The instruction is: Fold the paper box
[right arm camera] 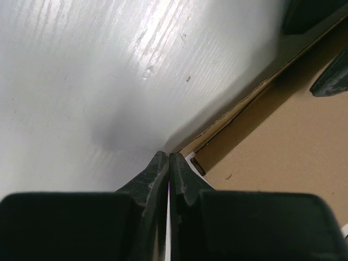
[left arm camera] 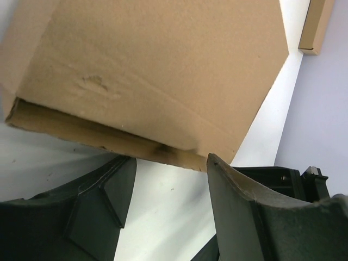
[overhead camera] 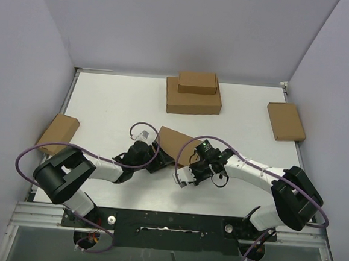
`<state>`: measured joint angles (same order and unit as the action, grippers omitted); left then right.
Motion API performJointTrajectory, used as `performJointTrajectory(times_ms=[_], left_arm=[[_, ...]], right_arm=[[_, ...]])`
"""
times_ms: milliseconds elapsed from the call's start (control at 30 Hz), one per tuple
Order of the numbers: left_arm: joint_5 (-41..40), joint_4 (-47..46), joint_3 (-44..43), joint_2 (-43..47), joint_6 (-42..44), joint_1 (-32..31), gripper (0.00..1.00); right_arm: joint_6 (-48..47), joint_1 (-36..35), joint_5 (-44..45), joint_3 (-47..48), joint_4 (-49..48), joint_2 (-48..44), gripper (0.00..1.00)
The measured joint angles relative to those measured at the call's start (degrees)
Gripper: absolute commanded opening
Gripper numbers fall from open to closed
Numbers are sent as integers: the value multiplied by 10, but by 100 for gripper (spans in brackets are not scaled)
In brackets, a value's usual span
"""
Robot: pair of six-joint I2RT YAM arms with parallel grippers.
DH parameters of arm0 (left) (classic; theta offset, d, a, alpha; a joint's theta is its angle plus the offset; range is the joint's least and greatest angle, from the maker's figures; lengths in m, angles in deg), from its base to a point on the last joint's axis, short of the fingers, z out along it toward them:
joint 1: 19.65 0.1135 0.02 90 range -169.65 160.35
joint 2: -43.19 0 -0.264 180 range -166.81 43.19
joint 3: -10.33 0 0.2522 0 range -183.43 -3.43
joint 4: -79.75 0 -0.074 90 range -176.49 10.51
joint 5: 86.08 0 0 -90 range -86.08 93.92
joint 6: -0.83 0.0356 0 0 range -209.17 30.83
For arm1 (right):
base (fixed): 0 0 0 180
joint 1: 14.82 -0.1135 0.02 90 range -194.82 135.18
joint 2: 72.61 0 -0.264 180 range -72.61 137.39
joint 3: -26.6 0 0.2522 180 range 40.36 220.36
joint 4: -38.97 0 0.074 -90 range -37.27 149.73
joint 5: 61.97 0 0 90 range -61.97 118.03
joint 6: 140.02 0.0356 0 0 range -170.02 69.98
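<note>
Squeezing right gripper (right arm camera: 169, 155) tight closed on nothing beside the paper box (right arm camera: 283, 147); holding left gripper (left arm camera: 169, 163) spread partway, empty, at its near-left edge.

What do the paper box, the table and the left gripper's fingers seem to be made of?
The paper box looks like thin brown corrugated cardboard, matte, with a crease line and a raw layered edge. The table seems white laminate or painted board: faint sheen, streaky grain. The left gripper's fingers look like black plastic, dull and slightly grainy, perhaps moulded or printed.
</note>
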<state>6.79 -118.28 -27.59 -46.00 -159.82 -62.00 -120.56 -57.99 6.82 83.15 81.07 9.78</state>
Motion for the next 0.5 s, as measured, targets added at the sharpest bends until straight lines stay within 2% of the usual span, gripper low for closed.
performJointTrajectory(times_ms=[133,300,500], left_arm=[[0,21,0,13,10,0,55],[0,43,0,27,21,0,56],[-5,88,0,56,41,0,56]], right_arm=[[6,0,0,3,0,0,0],[18,10,-3,8,2,0,17],[25,28,-9,9,3,-4,25]])
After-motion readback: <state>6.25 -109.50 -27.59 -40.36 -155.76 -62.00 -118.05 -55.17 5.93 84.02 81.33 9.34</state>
